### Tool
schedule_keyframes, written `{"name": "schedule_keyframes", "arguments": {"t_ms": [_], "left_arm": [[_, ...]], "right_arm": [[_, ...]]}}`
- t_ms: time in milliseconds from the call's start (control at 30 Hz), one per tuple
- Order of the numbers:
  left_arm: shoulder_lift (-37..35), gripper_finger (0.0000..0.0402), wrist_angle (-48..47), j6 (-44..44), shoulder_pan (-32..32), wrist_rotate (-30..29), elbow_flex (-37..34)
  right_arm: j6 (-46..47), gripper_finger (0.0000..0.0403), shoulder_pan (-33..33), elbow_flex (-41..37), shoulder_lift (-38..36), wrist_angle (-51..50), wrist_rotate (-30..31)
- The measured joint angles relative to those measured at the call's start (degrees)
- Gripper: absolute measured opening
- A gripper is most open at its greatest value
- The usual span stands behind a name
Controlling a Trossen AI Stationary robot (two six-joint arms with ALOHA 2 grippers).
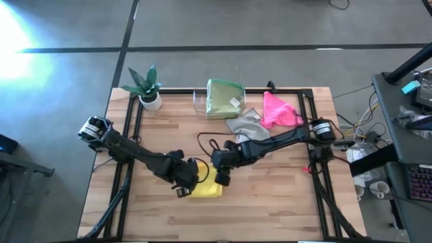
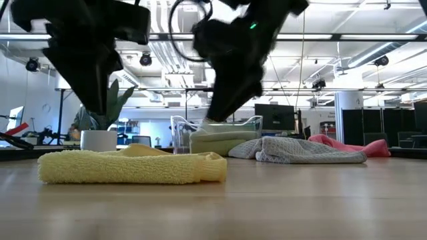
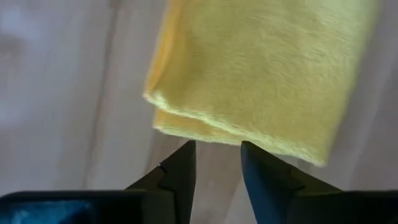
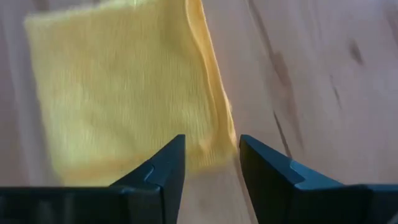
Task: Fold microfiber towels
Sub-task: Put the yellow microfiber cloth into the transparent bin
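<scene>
A yellow microfiber towel (image 1: 209,186) lies folded flat on the wooden table, near its middle front; it also shows in the low view (image 2: 133,167). My left gripper (image 3: 217,146) hovers open just above the towel's left end (image 3: 186,118), fingers pointing down, with nothing between them. My right gripper (image 4: 211,140) stands open over the towel's right part (image 4: 124,93), clear of it. A grey towel (image 1: 244,123) and a pink towel (image 1: 280,111) lie crumpled at the back right. Green towels (image 1: 225,100) rest folded in a clear tray.
The clear plastic tray (image 1: 200,102) stands at the table's far edge, with a potted plant (image 1: 148,89) to its left. A black cable (image 1: 206,142) loops over the table near the right arm. Bare wood lies along the near edge (image 1: 216,223).
</scene>
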Motion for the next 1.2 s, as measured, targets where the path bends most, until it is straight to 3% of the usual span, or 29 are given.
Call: {"name": "schedule_keyframes", "arguments": {"t_ms": [233, 533, 833, 1200], "left_arm": [[0.0, 0.0112, 2.9, 1.5, -2.2, 0.6, 0.0], [0.0, 0.0112, 9.2, 3.9, -6.0, 0.5, 0.0], [1.2, 0.0112, 12.3, 6.2, -12.7, -3.2, 0.1], [9.7, 0.0112, 15.9, 5.4, -13.8, -3.8, 0.7]], "right_arm": [[-1.9, 0.0135, 2.3, 0.0, -7.0, -12.5, 0.0], [-8.0, 0.0125, 10.7, -1.5, -8.7, -12.7, 0.2], [-17.2, 0.0132, 15.0, -6.5, -8.3, 5.7, 0.2], [-24.3, 0.0133, 14.8, -9.8, -6.1, 22.4, 0.3]]}}
